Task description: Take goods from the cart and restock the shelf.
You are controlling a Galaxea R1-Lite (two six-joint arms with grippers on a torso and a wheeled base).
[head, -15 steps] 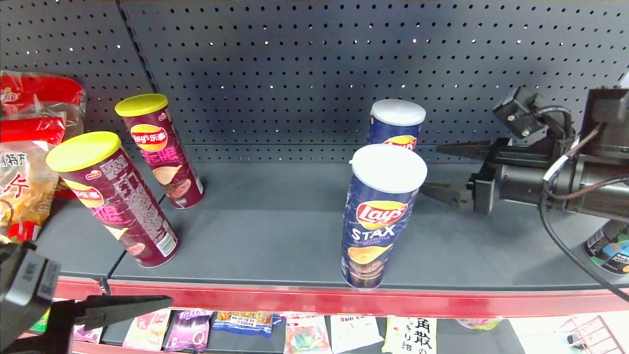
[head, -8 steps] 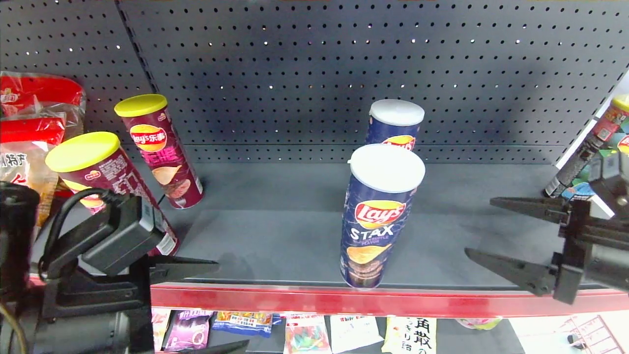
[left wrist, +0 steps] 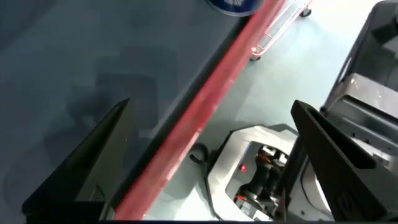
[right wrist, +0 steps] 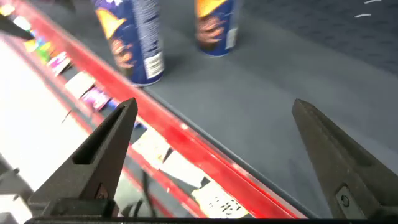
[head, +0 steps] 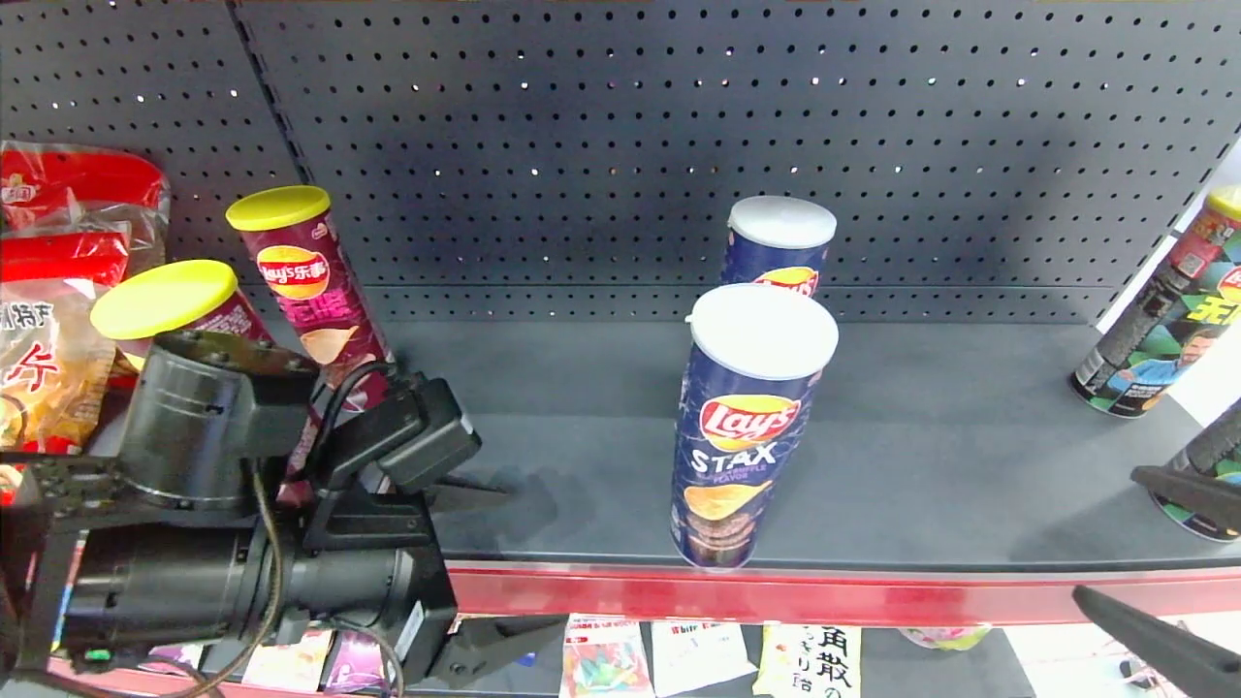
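Withdrawing over the preceding second, the right gripper (head: 1105, 533) had left its station just beside the front blue can (head: 751, 427). In the head view it sat off the right end of the red front edge (head: 776, 591) of the shelf (head: 921, 456), fingers spread wide and empty. The left gripper (head: 528, 560) had moved down to the left part of that edge, likewise spread wide with nothing held. The front blue can had not shifted. Judged from this, only the right arm was withdrawing, while the left gripper was moving along the edge toward that can.

The front blue can stood upright at the front edge, near mid-length of the shelf, with its long axis vertical, white lid up and label facing the front edge. The rear blue can (head: 780, 242) stood upright directly behind it, close to the pegboard back wall (head: 582, 145), in the same orientation.

In the left wrist view, the left gripper (left wrist: 210, 106) straddled the red front edge (left wrist: 186, 134), with one finger over the shelf and the other past the edge. Nothing lay between them. The base of the front blue can (left wrist: 233, 5) showed farther along the edge.

In the right wrist view, the right gripper (right wrist: 214, 104) was fully spread and empty. The front blue can (right wrist: 134, 43) stood just inside the red front edge (right wrist: 186, 134), and the rear blue can (right wrist: 214, 25) stood deeper in. Both were well apart from the fingers.
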